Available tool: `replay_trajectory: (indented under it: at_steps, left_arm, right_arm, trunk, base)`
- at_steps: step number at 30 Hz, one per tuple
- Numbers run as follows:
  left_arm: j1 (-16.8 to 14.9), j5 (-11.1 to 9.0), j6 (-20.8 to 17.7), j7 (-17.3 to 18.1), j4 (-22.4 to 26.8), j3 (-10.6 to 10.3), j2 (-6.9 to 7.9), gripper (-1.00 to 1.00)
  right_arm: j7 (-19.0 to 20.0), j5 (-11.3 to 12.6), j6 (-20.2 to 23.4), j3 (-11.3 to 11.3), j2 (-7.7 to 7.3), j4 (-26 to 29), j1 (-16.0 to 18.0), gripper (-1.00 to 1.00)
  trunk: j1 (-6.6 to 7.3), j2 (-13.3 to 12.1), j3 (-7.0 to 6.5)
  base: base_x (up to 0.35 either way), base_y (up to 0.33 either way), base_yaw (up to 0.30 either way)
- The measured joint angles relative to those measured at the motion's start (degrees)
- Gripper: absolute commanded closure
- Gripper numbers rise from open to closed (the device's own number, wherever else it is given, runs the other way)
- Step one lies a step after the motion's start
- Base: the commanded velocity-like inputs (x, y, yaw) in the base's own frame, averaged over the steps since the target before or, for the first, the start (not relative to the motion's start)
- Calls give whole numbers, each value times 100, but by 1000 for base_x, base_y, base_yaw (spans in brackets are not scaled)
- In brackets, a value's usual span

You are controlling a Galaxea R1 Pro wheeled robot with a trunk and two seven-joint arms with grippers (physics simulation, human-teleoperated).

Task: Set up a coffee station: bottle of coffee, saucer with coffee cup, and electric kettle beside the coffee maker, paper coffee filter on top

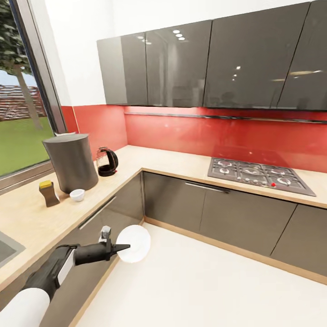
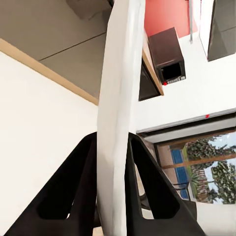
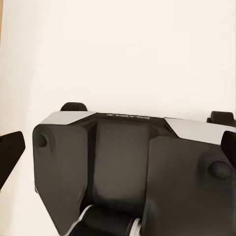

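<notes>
The saucer [image 1: 134, 243] is held by the left hand [image 1: 119, 248], out in the open over the pale floor [image 1: 204, 286] and in front of the grey lower cabinets [image 1: 109, 213], well short of the surface [image 1: 27, 218]. From the head view it faces the camera as a white disc, standing on edge rather than lying flat. In the left wrist view the saucer [image 2: 117, 113] runs as a white band between the two black fingers [image 2: 73, 182], which press against it on either side, so the hand is closed on its rim.

On the surface by the window [image 1: 20, 104] stands the coffee maker [image 1: 72, 161], a tall grey body. The coffee cup [image 1: 77, 195], small and white, sits just in front of its base, upright. The bottle of coffee [image 1: 48, 193], brown with a yellow lid, stands just beside the coffee maker on the side nearer the sink [image 1: 7, 247]. The electric kettle [image 1: 107, 161], dark with a rounded handle, stands close on the coffee maker's other side, toward the corner.

Further along the other run of the surface lies the gas hob [image 1: 259, 175], under dark glossy wall cabinets [image 1: 209, 63] and a red backsplash [image 1: 204, 134].

The right wrist view looks down on the robot's dark base [image 3: 128, 167] and the pale floor; a black tip [image 3: 10, 152] shows at the picture's edge, but whether the right hand is wide or narrow cannot be told.
</notes>
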State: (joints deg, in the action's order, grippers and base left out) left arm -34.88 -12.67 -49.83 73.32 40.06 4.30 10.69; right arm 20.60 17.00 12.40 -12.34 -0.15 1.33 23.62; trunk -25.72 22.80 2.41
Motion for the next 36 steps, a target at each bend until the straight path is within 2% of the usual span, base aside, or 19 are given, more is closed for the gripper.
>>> replay_trajectory:
  at_steps: [26, 36]
  left_arm:
    - [3, -5, 9, -21, -1, -1, -32, 100]
    - [4, -1, 3, -21, 0, 0, -23, 100]
  right_arm:
    - [5, -1, 2, 5, -1, 0, -3, -100]
    - [6, -2, 2, 5, -1, -1, -32, -100]
  trunk:
    - [0, 0, 0]
    - [0, 0, 0]
  base:
    - [289, -142, 2]
    - [280, -163, 208]
